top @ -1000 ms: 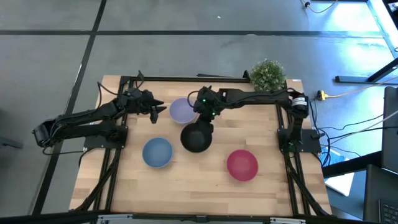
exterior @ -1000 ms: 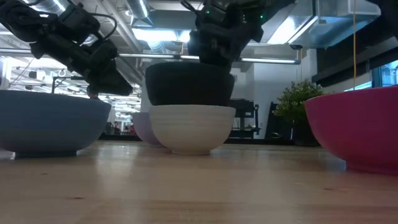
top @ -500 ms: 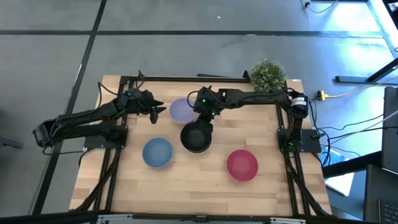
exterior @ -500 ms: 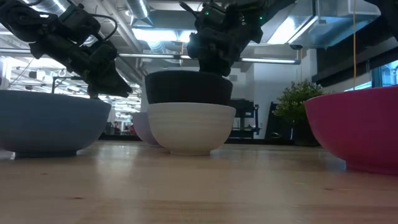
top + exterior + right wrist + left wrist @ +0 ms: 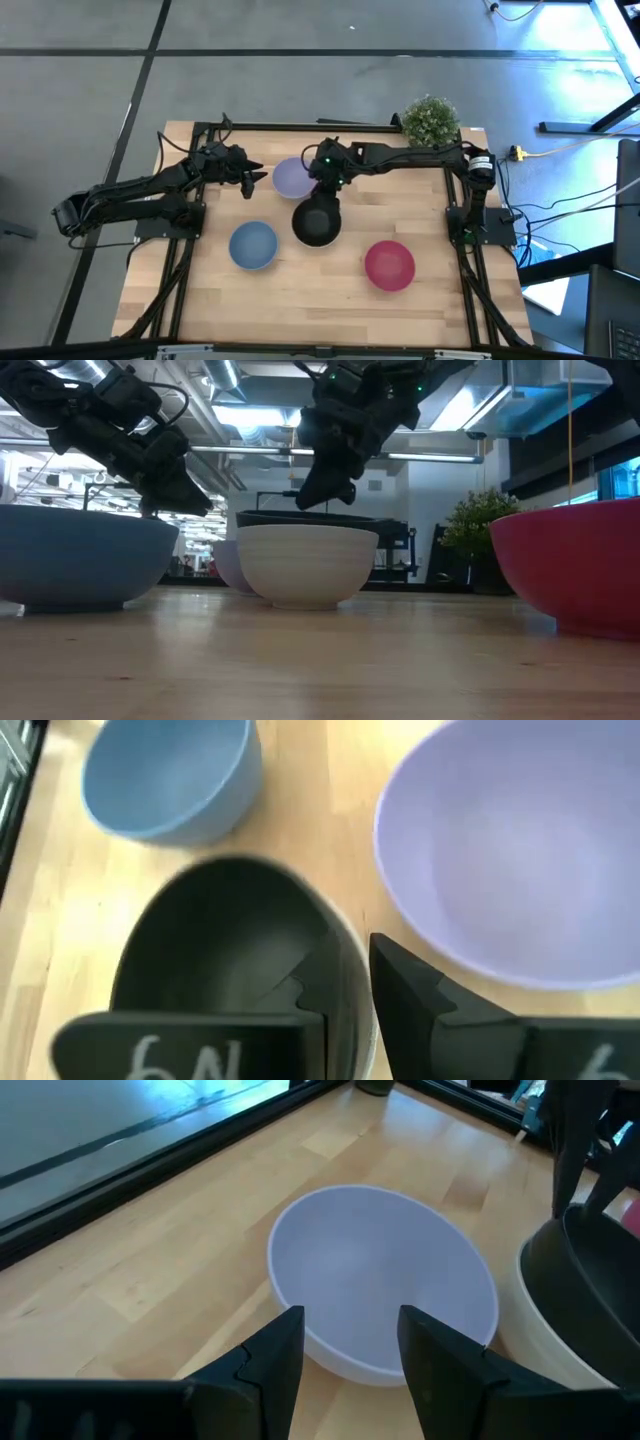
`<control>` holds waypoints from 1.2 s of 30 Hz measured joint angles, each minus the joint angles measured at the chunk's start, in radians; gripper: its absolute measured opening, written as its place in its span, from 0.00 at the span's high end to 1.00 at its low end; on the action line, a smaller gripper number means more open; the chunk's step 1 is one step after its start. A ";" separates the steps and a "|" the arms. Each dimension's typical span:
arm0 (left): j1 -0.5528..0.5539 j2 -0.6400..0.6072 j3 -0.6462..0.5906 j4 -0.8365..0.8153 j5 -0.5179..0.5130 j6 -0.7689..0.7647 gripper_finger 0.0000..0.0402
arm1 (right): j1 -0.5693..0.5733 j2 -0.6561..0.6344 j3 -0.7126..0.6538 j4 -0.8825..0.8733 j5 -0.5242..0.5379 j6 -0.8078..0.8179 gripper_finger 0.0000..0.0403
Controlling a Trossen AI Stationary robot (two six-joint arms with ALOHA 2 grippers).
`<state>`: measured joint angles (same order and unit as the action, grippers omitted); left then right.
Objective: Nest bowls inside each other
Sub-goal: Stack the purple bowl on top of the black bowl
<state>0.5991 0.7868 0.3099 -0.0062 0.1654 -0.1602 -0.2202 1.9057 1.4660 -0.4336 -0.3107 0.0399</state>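
Observation:
The black bowl (image 5: 300, 519) sits nested in the white bowl (image 5: 305, 565) at mid-table, with only its rim showing above the white rim. My right gripper (image 5: 315, 495) hangs open just above that rim on its far side. In the right wrist view its fingers stand on either side of the rim (image 5: 345, 982), apart from it. My left gripper (image 5: 350, 1350) is open and hovers by the left side of the lavender bowl (image 5: 380, 1280). The lavender bowl (image 5: 293, 177) stands on the table just beyond the nested pair. The blue bowl (image 5: 252, 245) and the magenta bowl (image 5: 389, 265) stand alone nearer the front.
A small green potted plant (image 5: 431, 120) stands at the far right corner. The lavender bowl almost touches the nested pair. Bare wood lies along the near edge (image 5: 320, 310), in front of the blue and magenta bowls.
The black bowl, held above the white bowl a second ago, has gone down into it and now sits nested with only its rim showing. My right gripper has let go of it and stands a little above its rim. My left arm has kept still.

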 joint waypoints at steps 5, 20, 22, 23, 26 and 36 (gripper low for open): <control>0.001 0.000 0.000 0.001 0.000 0.014 0.61 | -0.045 -0.002 0.033 -0.002 0.003 -0.019 0.85; 0.002 0.000 0.000 0.001 -0.037 0.015 0.61 | -0.205 0.037 0.036 0.008 -0.026 -0.017 0.85; 0.005 0.000 0.000 0.001 -0.048 0.015 0.61 | -0.205 0.061 0.035 0.009 -0.029 -0.019 0.85; 0.008 0.000 0.000 0.002 -0.048 0.015 0.61 | -0.203 0.071 0.035 0.011 -0.031 -0.020 0.85; 0.017 0.000 0.000 0.002 -0.050 0.015 0.61 | -0.194 0.098 0.035 0.030 -0.032 -0.019 0.85; 0.031 0.000 0.000 0.002 -0.050 0.044 0.61 | -0.193 0.108 0.035 0.050 -0.055 -0.014 0.85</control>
<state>0.6300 0.7868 0.3099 -0.0040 0.1154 -0.1161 -0.4133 2.0132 1.5009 -0.3832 -0.3655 0.0254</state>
